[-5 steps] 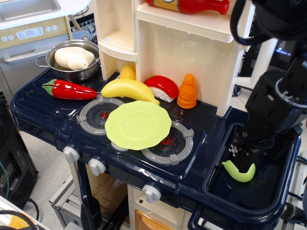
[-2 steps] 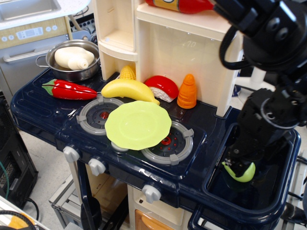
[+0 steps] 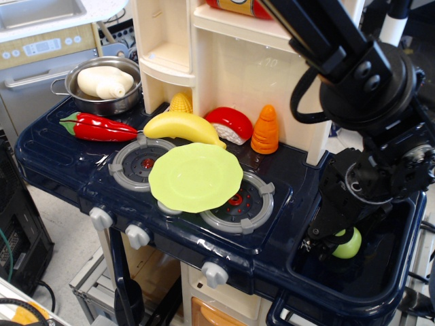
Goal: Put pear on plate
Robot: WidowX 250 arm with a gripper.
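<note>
The light-green pear (image 3: 349, 244) is inside the dark blue sink basin (image 3: 380, 272) at the right. Only its rounded end shows. My black gripper (image 3: 332, 244) reaches down into the basin and is open at the pear, its fingers covering the pear's left side. The round light-green plate (image 3: 195, 178) with a wavy rim lies over the two grey burners in the middle of the stove top, well to the left of the gripper, with nothing on it.
A yellow banana (image 3: 182, 126), corn (image 3: 180, 103), a red-and-white piece (image 3: 230, 124) and an orange cone (image 3: 265, 130) stand behind the plate. A red pepper (image 3: 99, 127) and a steel pot (image 3: 105, 85) are at the far left. A cream shelf unit (image 3: 272, 75) rises behind.
My arm has swung left and lower over the sink. The gripper came down on the pear and is still open, and it hides the pear so only its round end shows.
</note>
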